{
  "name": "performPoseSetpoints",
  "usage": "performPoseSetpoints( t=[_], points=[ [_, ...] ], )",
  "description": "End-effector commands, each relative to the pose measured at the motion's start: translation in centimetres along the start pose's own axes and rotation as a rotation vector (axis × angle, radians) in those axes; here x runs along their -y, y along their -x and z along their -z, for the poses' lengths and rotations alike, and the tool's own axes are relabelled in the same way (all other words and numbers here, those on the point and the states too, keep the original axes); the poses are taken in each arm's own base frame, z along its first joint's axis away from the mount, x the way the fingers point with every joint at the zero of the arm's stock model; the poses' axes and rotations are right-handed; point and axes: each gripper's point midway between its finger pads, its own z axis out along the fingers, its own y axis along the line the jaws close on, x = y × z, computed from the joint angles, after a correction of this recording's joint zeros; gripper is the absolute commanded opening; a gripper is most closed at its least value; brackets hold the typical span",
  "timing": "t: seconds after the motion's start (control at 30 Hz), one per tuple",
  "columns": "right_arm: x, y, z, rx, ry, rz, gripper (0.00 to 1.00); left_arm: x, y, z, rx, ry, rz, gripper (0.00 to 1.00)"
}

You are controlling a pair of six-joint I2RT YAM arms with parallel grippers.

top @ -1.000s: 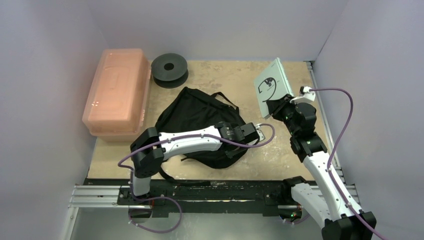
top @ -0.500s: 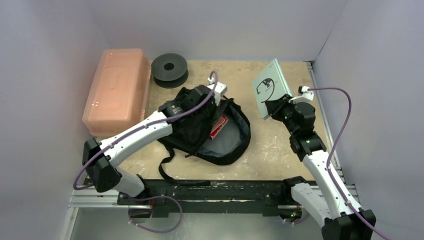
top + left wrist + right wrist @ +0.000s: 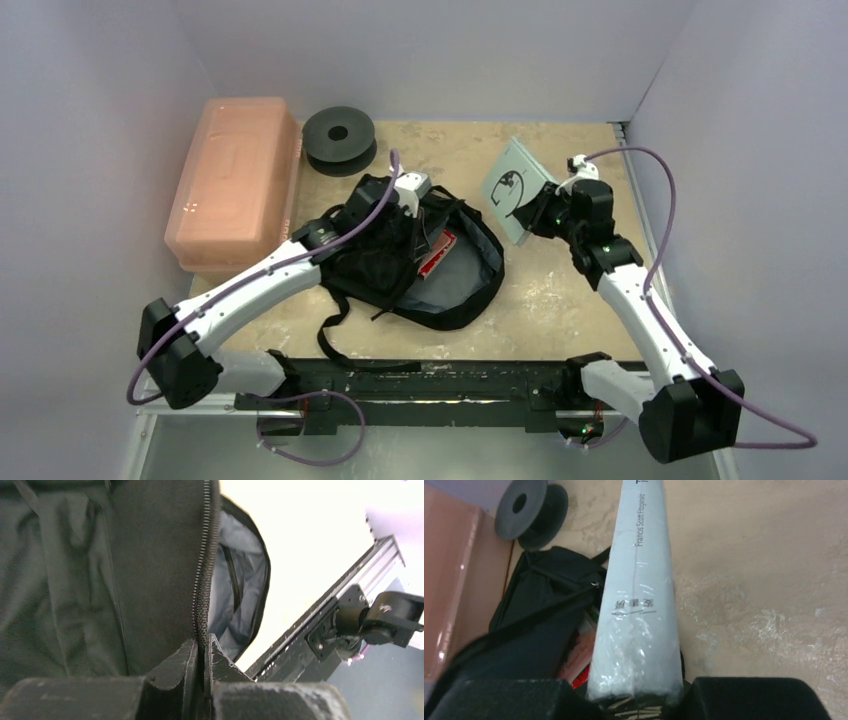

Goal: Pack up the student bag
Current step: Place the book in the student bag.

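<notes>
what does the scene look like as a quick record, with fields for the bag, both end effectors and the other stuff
bag: main zip open, grey lining showing
inside bag: red item
left end effector: shut on the bag's zip edge
right end effector: shut on a book, held off the surface to the right of the bag
box: pink, far left
spool: black, beside the box, behind the bag

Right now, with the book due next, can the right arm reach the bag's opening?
Probably yes: the left gripper pinches the zip edge, holding the student bag open, and nothing stands between it and the book in the right gripper.
</notes>
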Motion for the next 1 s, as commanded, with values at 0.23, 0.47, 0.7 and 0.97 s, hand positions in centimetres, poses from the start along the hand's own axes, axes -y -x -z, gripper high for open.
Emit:
performPoseSetpoints(
  t=[0.23, 0.47, 0.7, 0.97],
  points=[
    [-3.3, 2.9, 4.6, -0.128, 0.041, 0.143, 0.0, 0.5, 6.2, 4.3, 0.33, 0.009, -0.077, 0.0],
    [-5.2, 0.0, 7.8, -0.131, 0.208, 0.107, 0.0, 0.5, 6.2, 4.7, 0.338, 0.005, -0.073, 0.0],
    [-8.7, -4.2, 8.6, -0.205, 0.512, -0.061, 0.0, 0.7, 6.4, 4.9, 0.344, -0.005, -0.069, 0.0],
    [-9.1, -8.6, 5.1, -0.4, 0.653, -0.351, 0.0, 1.6, 6.5, 5.3, 0.334, -0.04, -0.077, 0.0]
  ],
)
